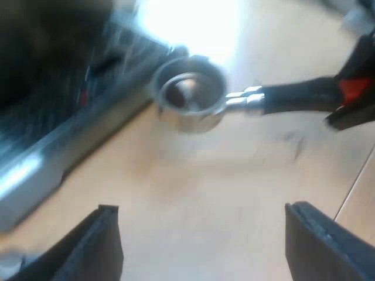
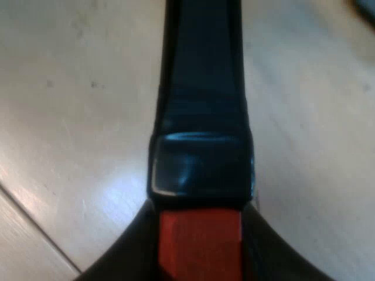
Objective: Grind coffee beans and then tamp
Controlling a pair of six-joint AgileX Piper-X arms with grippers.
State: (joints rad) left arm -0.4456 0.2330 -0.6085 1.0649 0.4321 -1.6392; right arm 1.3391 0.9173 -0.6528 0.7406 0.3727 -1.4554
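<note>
My left gripper (image 1: 203,213) hangs wide open over the table (image 1: 193,175). The metal holder (image 1: 190,96) is just beside the espresso machine (image 1: 53,134).

My right gripper (image 2: 202,254) squeezes the holder's red end (image 2: 199,231). I think it is best to hold it level and move slowly.

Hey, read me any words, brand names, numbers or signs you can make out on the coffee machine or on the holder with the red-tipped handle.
No text can be read here.
On the espresso machine: a small red mark on its dark front, too blurred to tell if it is writing.
On the metal holder: no lettering visible on its cup, dark handle or red end.
</note>
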